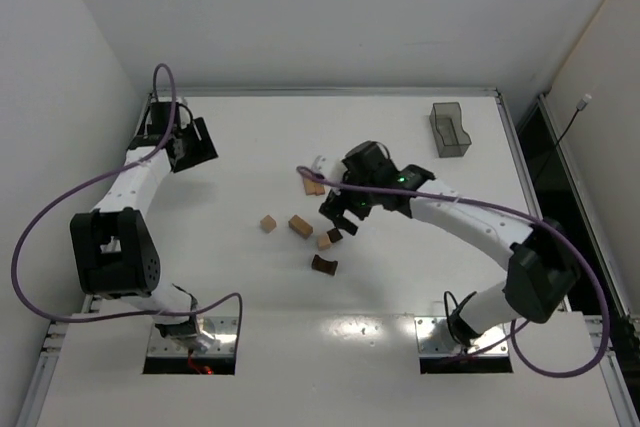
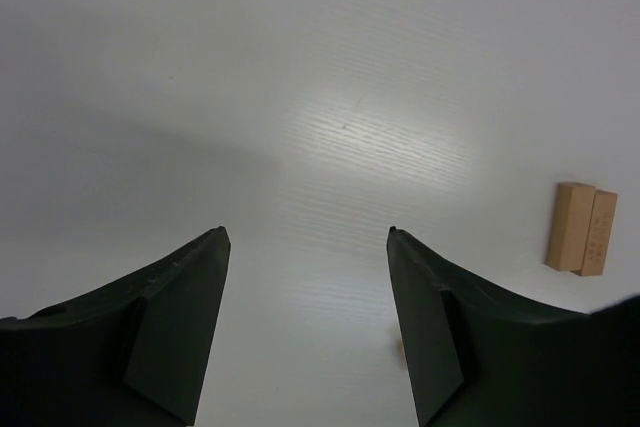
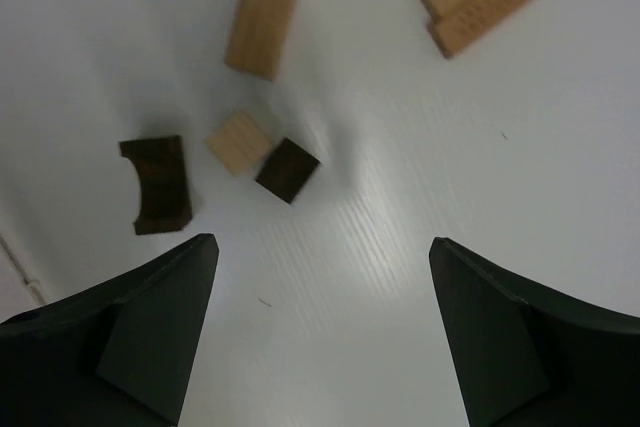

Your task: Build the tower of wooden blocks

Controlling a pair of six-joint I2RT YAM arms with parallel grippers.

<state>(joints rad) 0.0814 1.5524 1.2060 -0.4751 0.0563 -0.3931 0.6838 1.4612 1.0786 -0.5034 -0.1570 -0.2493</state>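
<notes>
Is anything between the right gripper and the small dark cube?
Nothing visible. The right gripper, open, faces bare table up to the dark cube; the light cube lies close beside it.

One white rectangular bench (image 1: 260,147), metal-edged; plain white walls (image 1: 300,7) far and left; dark gap (image 1: 565,187) at right.

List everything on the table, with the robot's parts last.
paired tan bars: two, light tan, side by side near the right gripper
single tan bar: one, light tan, mid-table
tan cubes: two, light tan, one left of the single bar, one beside the dark cube
dark cube: one, dark brown, mid-table
arch piece: one, dark brown, nearest the bases
bin: one, clear grey, far right
table: one, white
left gripper: black, far left, jaws open, empty
right gripper: black, above the blocks, jaws open, empty
</notes>
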